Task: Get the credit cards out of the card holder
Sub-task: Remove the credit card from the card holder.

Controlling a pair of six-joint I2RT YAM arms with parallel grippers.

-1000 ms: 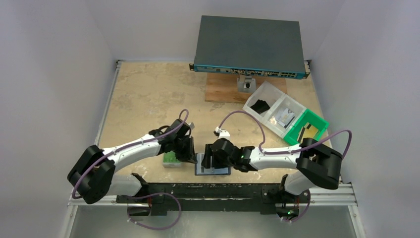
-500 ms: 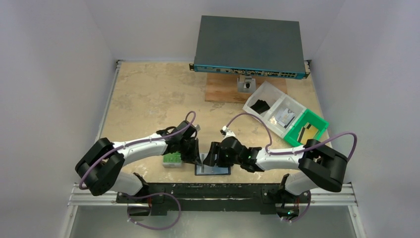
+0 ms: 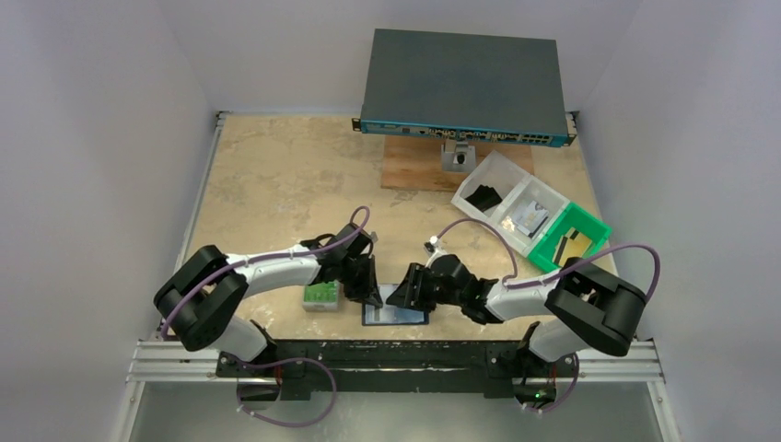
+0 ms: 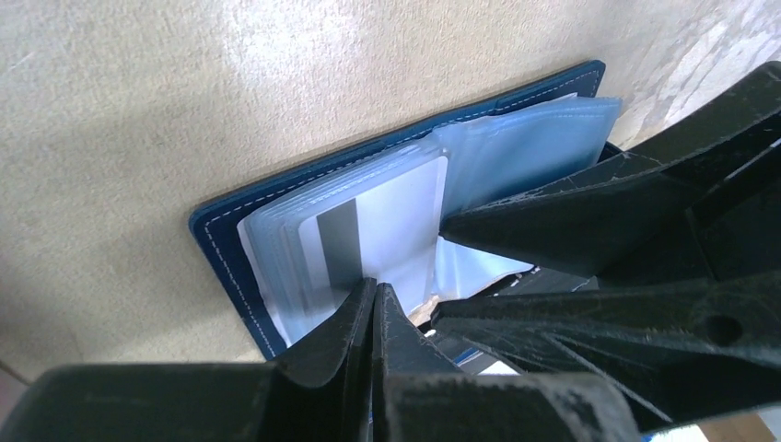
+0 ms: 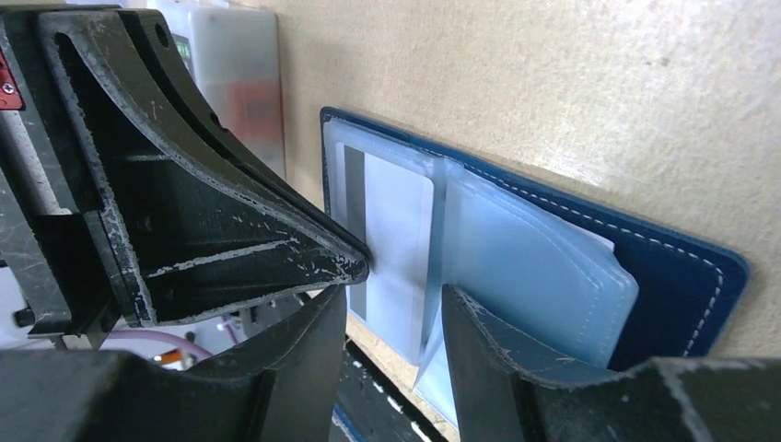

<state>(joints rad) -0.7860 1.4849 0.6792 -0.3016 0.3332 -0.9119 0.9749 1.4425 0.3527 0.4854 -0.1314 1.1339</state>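
Observation:
The card holder (image 3: 398, 316) lies open near the table's front edge, navy with light-blue clear sleeves. A pale card with a dark stripe (image 4: 391, 216) sits in the top sleeve on its left half. My left gripper (image 3: 370, 295) is shut, and its tip (image 4: 373, 293) touches that card's near edge. My right gripper (image 3: 406, 296) is open, with its fingers either side of the raised sleeve fold (image 5: 391, 318). In the right wrist view the striped card (image 5: 398, 239) lies just beyond my left fingers (image 5: 239, 239), and the holder's navy cover (image 5: 686, 276) shows at the right.
A grey case with a green label (image 3: 320, 296) lies just left of the holder, also in the right wrist view (image 5: 241, 74). A network switch (image 3: 460, 87) on a wooden board (image 3: 413, 168) stands at the back. A compartment tray (image 3: 531, 221) is at the right.
My left gripper has moved right onto the holder's left half. My right gripper has barely moved, still over the middle of the holder.

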